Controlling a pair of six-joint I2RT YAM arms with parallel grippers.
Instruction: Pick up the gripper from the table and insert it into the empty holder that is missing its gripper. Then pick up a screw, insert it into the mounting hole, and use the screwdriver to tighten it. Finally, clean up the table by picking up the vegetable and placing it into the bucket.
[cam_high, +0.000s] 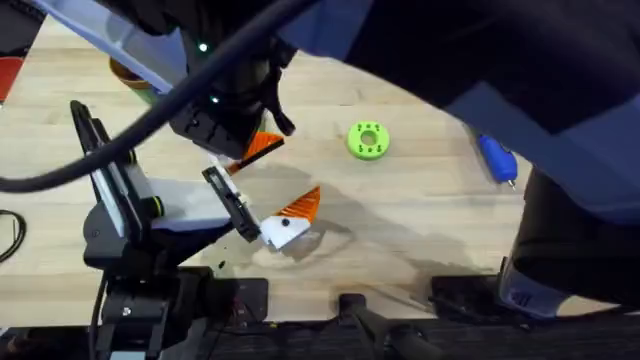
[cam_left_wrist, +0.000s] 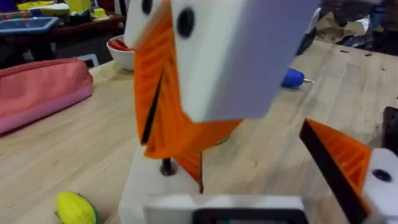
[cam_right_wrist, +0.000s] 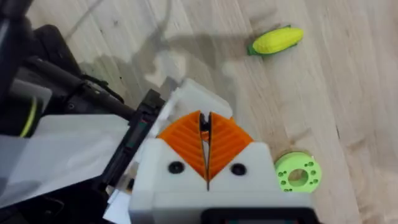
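My right gripper (cam_high: 250, 150) reaches across the table and is shut on a small dark screw (cam_left_wrist: 191, 163), which shows between the pads (cam_right_wrist: 186, 143). It holds it right at the white holder (cam_left_wrist: 144, 180), the orange-tipped jaw of my left gripper (cam_high: 262, 205), which stands open. The left gripper's other jaw carries an orange wedge (cam_left_wrist: 339, 155). The blue screwdriver (cam_high: 497, 158) lies at the far right. The yellow corn, the vegetable (cam_right_wrist: 277, 40), lies on the wood nearby. A bit of the tan-orange bucket (cam_high: 125, 72) peeks out at the back left.
A green disc with holes (cam_high: 368, 140) lies right of the grippers. A pink pouch (cam_left_wrist: 37, 93) and a white bowl (cam_left_wrist: 121, 53) sit farther off. The right arm's dark bulk covers the upper right of the overhead view.
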